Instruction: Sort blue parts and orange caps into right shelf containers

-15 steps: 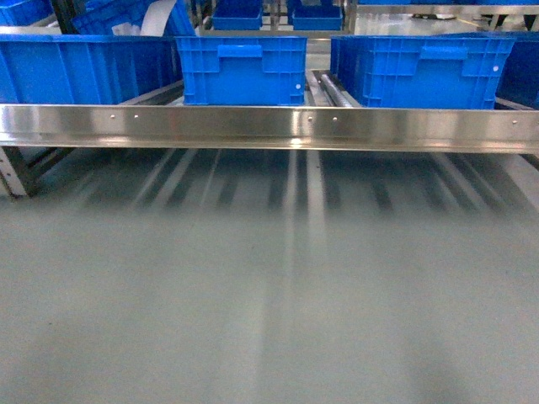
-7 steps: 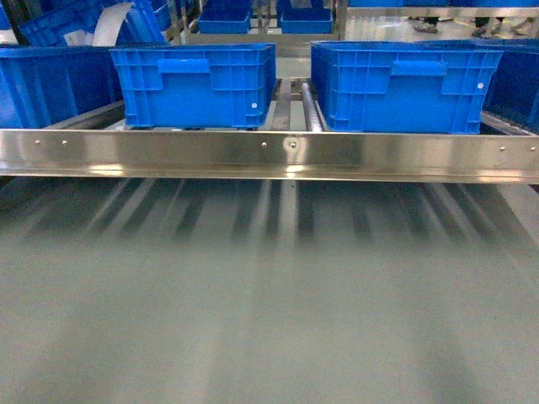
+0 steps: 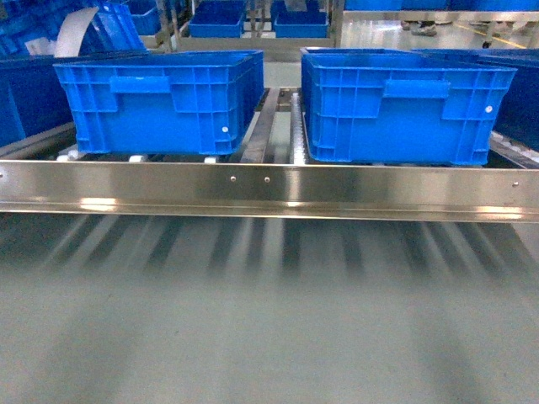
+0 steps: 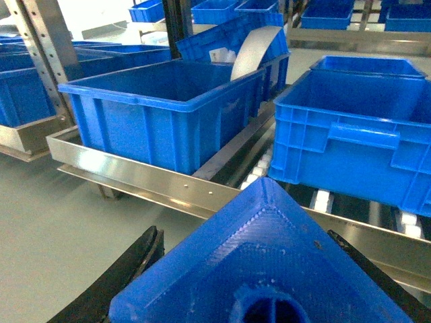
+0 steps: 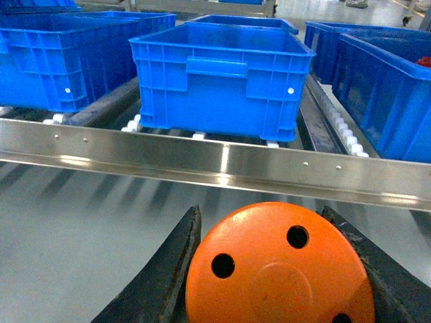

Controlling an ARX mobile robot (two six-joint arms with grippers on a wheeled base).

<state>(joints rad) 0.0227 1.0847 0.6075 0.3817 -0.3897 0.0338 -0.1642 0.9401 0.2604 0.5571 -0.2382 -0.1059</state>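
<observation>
Head: two containers [image 3: 160,101] behind shelf [image 3: 269,189] rail, no arms seen | Left wrist: left gripper [image 4: 256,282] clamps blue part [image 4: 269,269] short of rail | Right wrist: right gripper [image 5: 279,269] clamps orange cap [image 5: 279,266] — carry over rail, release above separate crates.
</observation>
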